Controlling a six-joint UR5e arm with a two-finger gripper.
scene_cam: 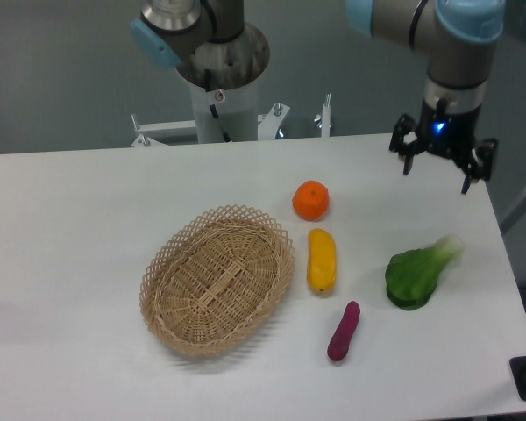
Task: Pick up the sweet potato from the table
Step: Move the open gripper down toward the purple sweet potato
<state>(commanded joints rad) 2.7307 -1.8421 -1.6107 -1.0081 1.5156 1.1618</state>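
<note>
Sweet potato (pixel 344 331) lay flat on the white bench (pixel 88 228), near the front edge and right of centre, untouched. Its long axis ran close to front-to-back with a slight lean: upper tip pointed toward the back and a bit right, lower, fatter end pointed toward the front and a bit left. Both ends tapered and the body was slim.

Yellow oblong vegetable (pixel 322 260) sat just behind it, the ends near each other but apart. Bok choy (pixel 418 274) was to its right, clear of it. Orange (pixel 311 200) sat further back, and wicker basket (pixel 216 278) was to the left, well apart.

Pincer (pixel 435 162) hung over the back right corner, fingers spread and empty, well apart from the tuber.

Risks, as judgement:
- Closing along the long axis instead of across it would likely mean the fingers straddle nothing or push the tuber lengthwise.
- The rounded, slim body could roll or squirt out if the pads met it off-centre or too high.
- Coming down toward the upper tip could clip the yellow vegetable's near end and shift both.
- A low, straight path from the corner could brush the bok choy.
- A grab at a tapered end rather than mid-body could let it pivot and drop on the lift.
</note>
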